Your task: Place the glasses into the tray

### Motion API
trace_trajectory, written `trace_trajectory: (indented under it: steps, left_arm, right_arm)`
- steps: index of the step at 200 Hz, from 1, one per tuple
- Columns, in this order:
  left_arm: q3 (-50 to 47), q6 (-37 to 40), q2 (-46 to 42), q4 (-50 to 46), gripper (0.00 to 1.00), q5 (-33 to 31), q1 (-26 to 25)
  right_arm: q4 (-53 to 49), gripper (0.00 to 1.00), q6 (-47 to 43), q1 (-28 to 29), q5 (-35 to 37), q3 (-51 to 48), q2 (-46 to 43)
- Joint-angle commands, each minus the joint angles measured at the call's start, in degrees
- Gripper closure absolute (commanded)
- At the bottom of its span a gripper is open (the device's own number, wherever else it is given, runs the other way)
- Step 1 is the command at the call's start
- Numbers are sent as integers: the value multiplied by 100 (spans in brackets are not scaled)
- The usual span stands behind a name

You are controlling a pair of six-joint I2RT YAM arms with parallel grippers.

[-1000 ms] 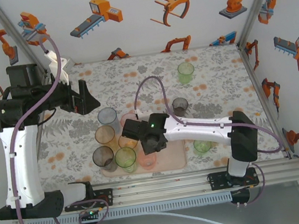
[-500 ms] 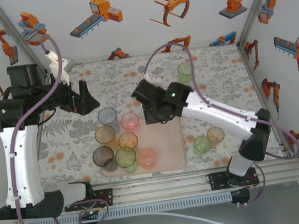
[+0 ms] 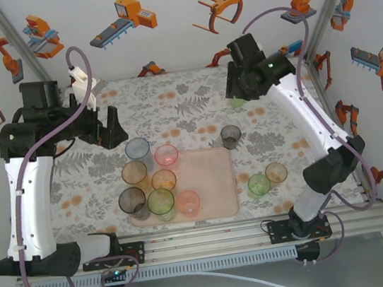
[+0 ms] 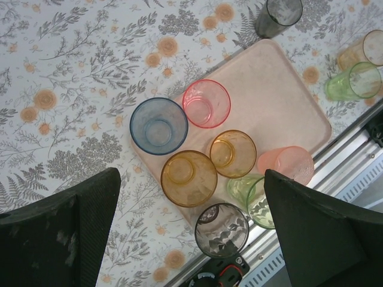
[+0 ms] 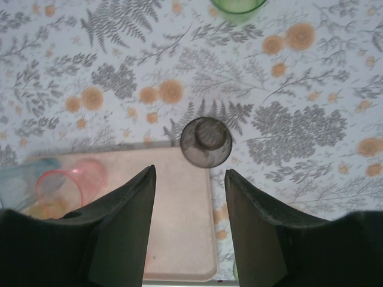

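Seven glasses [image 3: 163, 180] crowd the left half of the tray [image 3: 211, 183], a lone glass [image 3: 231, 136] stands just off the tray's far right corner, two more glasses [image 3: 259, 185] sit side by side to its right, and a last glass [image 5: 239, 7] stands far back on the right.

Right gripper [image 5: 190, 172]: off the tray [image 3: 215, 183], now at the table's 1 o'clock corner over the green glass [image 5: 236, 9], jaws parted wider, empty. Left gripper [image 3: 113, 128]: shifts slightly.
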Motion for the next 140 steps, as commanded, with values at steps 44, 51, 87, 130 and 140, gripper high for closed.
trace_trajectory:
  steps: [44,51,87,130,140]
  left_arm:
    - [45,116,245,-122,3,-14,-200]
    - [80,100,273,-133,3,20,-212]
    - [323,41,468,-191,3,184,-265]
    - [532,-13,686,-205,3,219,-288]
    - [532,-15,711,-204,3,211,-285]
  right_arm:
    - [652,52,-680,-1087,-566,975,1462]
    - [778,52,-702,-1150,-575,1000,1594]
    - [859,52,-784,-1408,-662,1514,2349]
    - [1053,53,-885,-1520,-801,1725,2966]
    - [1070,53,-883,-1528,-790,1765,3058]
